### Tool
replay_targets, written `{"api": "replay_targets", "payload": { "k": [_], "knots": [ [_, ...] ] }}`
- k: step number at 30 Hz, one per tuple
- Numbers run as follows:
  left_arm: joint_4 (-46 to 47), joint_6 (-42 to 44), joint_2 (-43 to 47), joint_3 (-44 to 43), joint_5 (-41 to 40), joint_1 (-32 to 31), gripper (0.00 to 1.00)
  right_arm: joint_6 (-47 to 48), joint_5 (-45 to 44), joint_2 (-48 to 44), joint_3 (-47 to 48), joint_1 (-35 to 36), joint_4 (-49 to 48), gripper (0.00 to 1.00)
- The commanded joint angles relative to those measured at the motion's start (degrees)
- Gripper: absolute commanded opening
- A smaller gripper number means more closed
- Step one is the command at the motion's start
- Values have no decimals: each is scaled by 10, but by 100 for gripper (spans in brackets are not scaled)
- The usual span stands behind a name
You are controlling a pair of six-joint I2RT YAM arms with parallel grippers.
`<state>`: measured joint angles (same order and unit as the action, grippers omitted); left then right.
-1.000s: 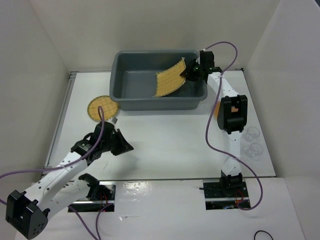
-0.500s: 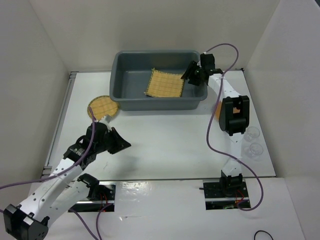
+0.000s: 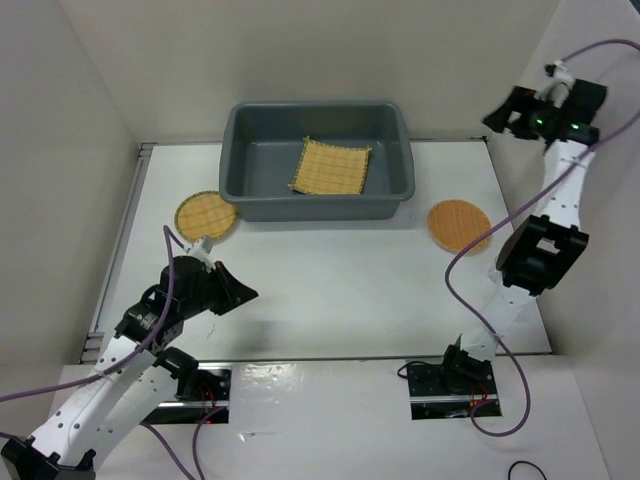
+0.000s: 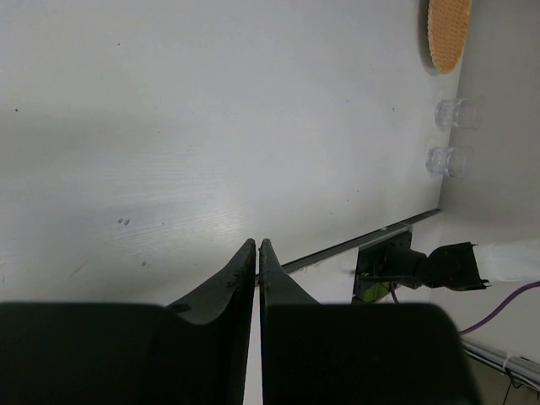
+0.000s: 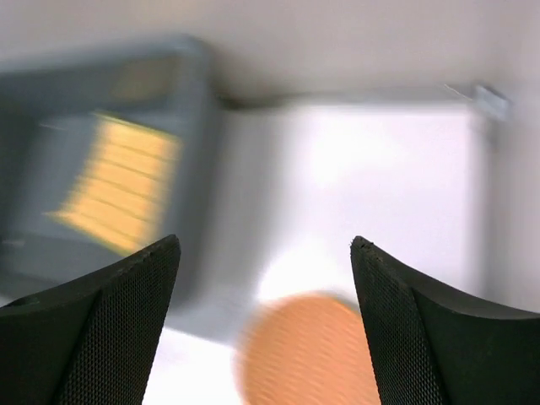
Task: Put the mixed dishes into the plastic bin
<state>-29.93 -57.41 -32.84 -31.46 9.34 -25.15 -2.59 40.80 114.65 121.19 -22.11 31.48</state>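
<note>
The square yellow slatted mat (image 3: 330, 167) lies flat on the floor of the dark grey plastic bin (image 3: 232, 150). Right of the bin, the orange-brown woven disc (image 3: 459, 224) rests on the table. The yellow dark-rimmed disc (image 3: 206, 215) lies to the bin's left. My right gripper (image 3: 497, 116) hangs high at the far right, open and empty; its blurred wrist view shows the mat (image 5: 118, 186) and orange disc (image 5: 308, 346) below the open gripper (image 5: 264, 245). My left gripper (image 3: 245, 292) is shut and empty over bare table near the yellow disc. Two clear glasses (image 4: 456, 112) show in the left wrist view.
White walls close in the table on the left, back and right. The two arm bases (image 3: 445, 385) sit at the near edge, with purple cables looping over the table. In the left wrist view the orange disc (image 4: 448, 32) lies beyond the glasses.
My right gripper let go of the mat, which dropped flat into the bin. The right arm then swung up and to the right, its jaws spreading wide. My left arm shifted slightly.
</note>
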Motion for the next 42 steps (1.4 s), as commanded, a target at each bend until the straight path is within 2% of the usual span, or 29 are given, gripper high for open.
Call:
{"api": "replay_targets", "payload": {
  "k": [1,5,11,18,24,29,33,36,37,39,40,42],
  "knots": [
    [6,-10,4,6,15,4,10,179,-9,58,20,-54,170,86],
    [12,-15,4,6,15,4,10,245,-52,79,27,-68,251,88],
    [18,-3,-21,6,25,4,10,257,-94,90,-37,-68,241,92],
    [18,-9,-16,6,25,4,10,294,-120,130,-63,-81,260,98],
    [18,-14,-6,11,25,4,10,319,-146,142,-126,-87,241,98],
    [18,-14,-11,11,25,4,10,357,-141,162,-139,-87,270,98],
    [18,-14,-11,11,25,4,10,386,-96,195,-138,-92,313,98],
    [18,-14,-11,11,25,4,10,422,-41,238,-115,-92,383,98],
    [18,-14,-11,11,25,4,10,431,-27,251,-99,-92,420,94],
    [18,-14,-11,11,25,4,10,429,-2,282,-93,-92,430,88],
    [18,-14,-11,11,25,4,10,429,9,288,-93,-92,430,76],
    [18,-19,-11,11,25,4,10,429,35,304,-93,-92,430,66]
  ]
}}
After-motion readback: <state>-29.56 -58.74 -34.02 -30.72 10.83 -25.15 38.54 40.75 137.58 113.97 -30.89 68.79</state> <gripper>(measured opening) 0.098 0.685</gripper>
